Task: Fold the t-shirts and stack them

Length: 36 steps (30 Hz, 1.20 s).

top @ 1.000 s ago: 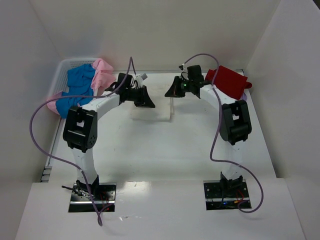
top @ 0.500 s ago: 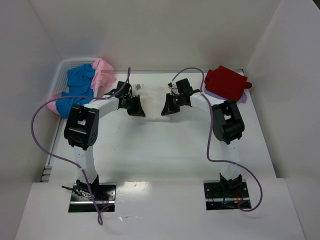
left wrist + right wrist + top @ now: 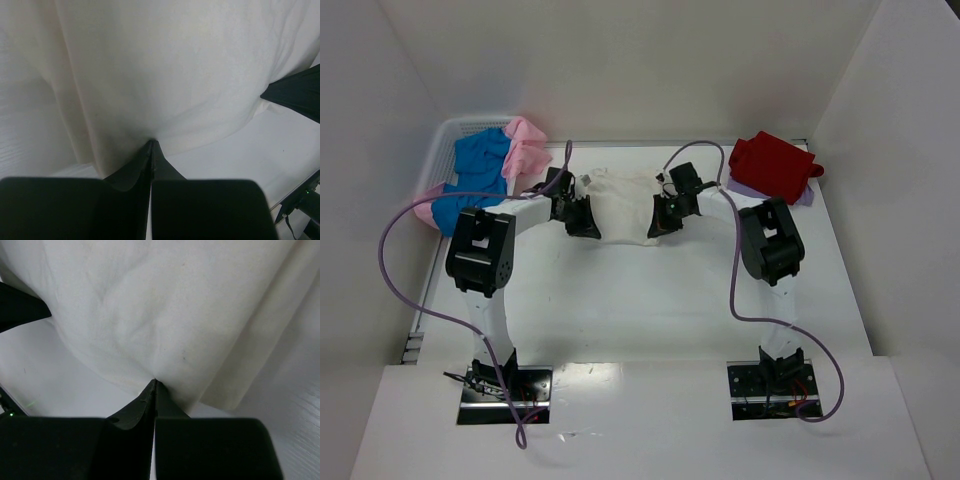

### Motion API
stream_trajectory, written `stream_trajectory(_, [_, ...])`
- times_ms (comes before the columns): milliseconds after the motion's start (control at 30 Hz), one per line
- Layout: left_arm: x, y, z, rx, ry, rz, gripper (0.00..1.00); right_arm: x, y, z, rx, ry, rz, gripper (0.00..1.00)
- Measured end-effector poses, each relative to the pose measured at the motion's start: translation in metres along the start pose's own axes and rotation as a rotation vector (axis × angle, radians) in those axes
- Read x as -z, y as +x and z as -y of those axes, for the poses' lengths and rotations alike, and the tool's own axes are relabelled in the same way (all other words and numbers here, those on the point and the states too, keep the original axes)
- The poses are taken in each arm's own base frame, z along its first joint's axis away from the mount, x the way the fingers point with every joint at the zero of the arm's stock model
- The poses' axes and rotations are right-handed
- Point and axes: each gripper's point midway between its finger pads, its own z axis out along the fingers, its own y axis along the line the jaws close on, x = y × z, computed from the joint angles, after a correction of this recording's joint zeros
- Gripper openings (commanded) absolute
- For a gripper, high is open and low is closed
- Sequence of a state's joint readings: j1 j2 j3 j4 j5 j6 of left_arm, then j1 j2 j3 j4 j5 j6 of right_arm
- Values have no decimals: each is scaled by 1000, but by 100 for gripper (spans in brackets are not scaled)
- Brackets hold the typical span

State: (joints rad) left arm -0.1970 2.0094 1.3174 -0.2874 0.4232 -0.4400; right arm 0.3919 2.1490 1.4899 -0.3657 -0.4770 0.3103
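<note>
You are gripping the cream-white shirt with both sets of jaws at once. The left jaws are pressing fully together on the shirt's near edge, and in the left wrist view a small pucker of cloth is gathering right at their tips. The right jaws are doing the same a little way along that edge, also closed tight on a pinch of the cloth. The two sets of jaws are sitting side by side and close together, each showing as a dark wedge at the edge of the other's wrist view. The shirt is spreading out beyond both tips, away from you, and soft folds are running up from each pinch. It is lying low against the white bench, though you cannot tell how much of it is lifting clear. The red shirt is lying off to the right of the right jaws and farther out, well apart from them. It is resting on a lavender shirt that is showing only as a sliver. To the left of the left jaws, the blue shirt and the pink shirt are sitting heaped in the white mesh basket, with pink cloth spilling over its rim.
</note>
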Motion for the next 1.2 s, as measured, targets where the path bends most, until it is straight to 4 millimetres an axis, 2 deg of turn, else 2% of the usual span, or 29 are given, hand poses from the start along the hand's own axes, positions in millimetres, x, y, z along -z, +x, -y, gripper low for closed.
stream_trajectory(67, [0,0,0,0,0,-1,1,2,-1,1,0,5,2,1])
stream_trajectory(167, [1,1,0,2,-2,-6,4,13,-6,5,-6,23,15,9])
stream_trajectory(233, [2,1,0,-9,-5,-8,11,26,-13,10,-15,41,40,31])
stream_trajectory(300, [7,0,0,-16,-16,-7,17,45,-30,14,-22,63,98,42])
stream_trajectory(333, [11,-1,1,-20,-23,0,32,58,-39,14,-21,69,135,57])
stream_trajectory(400, [22,-9,4,-38,-36,28,46,82,-58,13,-19,79,209,66])
stream_trajectory(433, [29,-13,6,-48,-39,46,53,94,-68,14,-18,85,246,76])
stream_trajectory(500, [43,-24,12,-69,-41,91,59,111,-85,15,-18,84,305,85])
stream_trajectory(567, [58,-34,20,-85,-36,140,64,119,-98,19,-17,81,349,95])
stream_trajectory(667, [75,-44,28,-104,-31,190,72,114,-99,26,-30,77,346,99])
stream_trajectory(733, [83,-45,32,-115,-27,220,77,102,-97,30,-36,62,330,99])
stream_trajectory(1033, [120,-27,36,-120,-48,292,95,43,-71,57,-115,22,210,99])
stream_trajectory(1200, [141,-21,45,-107,-38,340,97,35,-89,53,-104,-2,229,99])
